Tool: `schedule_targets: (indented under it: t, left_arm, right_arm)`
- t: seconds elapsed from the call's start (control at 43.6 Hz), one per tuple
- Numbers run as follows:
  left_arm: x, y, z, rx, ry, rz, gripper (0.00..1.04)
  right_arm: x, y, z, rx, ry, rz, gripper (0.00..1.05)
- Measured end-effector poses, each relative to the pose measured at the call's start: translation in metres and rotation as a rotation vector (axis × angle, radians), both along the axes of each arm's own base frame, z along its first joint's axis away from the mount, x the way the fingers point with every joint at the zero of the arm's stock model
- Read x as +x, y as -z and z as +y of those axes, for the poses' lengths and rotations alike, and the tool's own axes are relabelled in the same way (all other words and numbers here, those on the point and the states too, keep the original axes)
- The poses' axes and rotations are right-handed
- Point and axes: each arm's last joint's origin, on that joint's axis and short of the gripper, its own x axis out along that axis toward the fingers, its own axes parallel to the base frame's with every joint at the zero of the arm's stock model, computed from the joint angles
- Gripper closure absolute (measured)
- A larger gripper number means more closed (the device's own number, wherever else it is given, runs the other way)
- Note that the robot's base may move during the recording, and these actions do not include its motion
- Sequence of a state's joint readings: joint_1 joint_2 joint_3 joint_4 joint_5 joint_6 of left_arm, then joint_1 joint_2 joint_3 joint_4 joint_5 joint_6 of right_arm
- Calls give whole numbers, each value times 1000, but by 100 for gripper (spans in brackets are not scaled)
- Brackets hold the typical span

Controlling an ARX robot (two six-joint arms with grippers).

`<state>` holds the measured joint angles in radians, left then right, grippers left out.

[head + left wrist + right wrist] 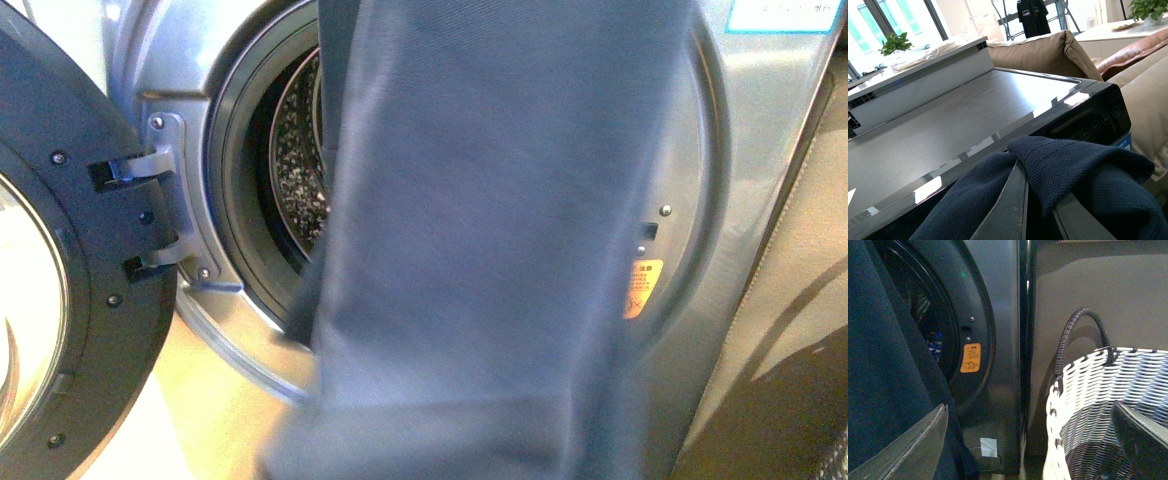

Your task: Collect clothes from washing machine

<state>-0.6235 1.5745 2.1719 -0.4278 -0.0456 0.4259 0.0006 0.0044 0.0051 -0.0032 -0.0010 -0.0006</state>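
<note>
**Blue clothes hang in front of the washer**

The clothes [480,250] are one big dark blue piece, like long pants. They hang down in front of the round mouth of the washer [760,150] and hide most of it. The door [90,300] is swung wide open at the left side. A bit of the shiny drum [300,170] shows past the left edge of the cloth. I cannot tell if any of the cloth is inside the drum.

The left tool [1040,185] is up high, just above the top front edge of the washer. It is pinched on a bunched fold of the clothes, and the cloth flops over both of its fingers [1015,210].

The right tool [1029,407] is spread wide and holds nothing. One of its fingers is just beside the hanging cloth. The other is over the woven basket [1098,385], which stands by the right side of the washer, past the yellow sticker [643,288].

I think the clothes are soft and floppy, and light for their size. They will bend, swing and drag, and they will not break. The cloth looks smooth, so a thin pinch could slip. A thick bunched fold, like the one the left tool has, looks like the best place to hold. The long bottom end may need a second hold lower down, so it all goes into the basket and does not trail on the floor.
</note>
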Motion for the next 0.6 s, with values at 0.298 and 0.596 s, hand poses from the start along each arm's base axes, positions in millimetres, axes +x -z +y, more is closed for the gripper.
schedule_targets:
  t: [0.298, 0.596]
  left_arm:
    - [-1, -1, 0, -2, 2, -3, 100]
    - [0, -1, 0, -2, 2, -2, 100]
  right_arm:
    - [6, -34, -13, 424, -720, -67, 8]
    - [33, -49, -22, 592, -742, -33, 8]
